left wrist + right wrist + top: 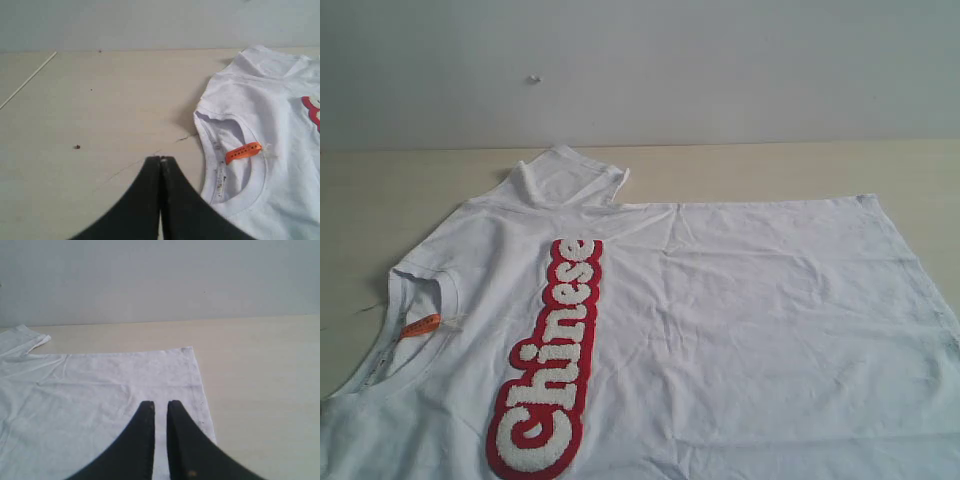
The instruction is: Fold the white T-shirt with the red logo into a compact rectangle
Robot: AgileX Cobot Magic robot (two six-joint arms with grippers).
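You have a pale wooden table (pixel 770 170) running back to a plain grey wall (pixel 720 70), and the white T-shirt (pixel 740 330) is spread flat across most of it, front side up, lightly wrinkled, with its bottom hem toward the right of the exterior view and its neck toward the left. The red logo (pixel 555 360) runs the length of the chest, its white fuzzy letters reading "Chinese". One short sleeve (pixel 565 180) lies at the far edge, bunched and slightly raised. The round collar (pixel 252 197) lies flat and open near the left edge of the exterior view. Your left gripper (pixel 161 160) sits over bare table just beside the collar, its jaws pressed together with nothing between them. Your right gripper (pixel 161 405) is over the cloth near the hem; its jaws stand a narrow gap apart and grasp nothing, and they do not touch the fabric. A small orange neck tag (pixel 243 152) lies inside the collar.
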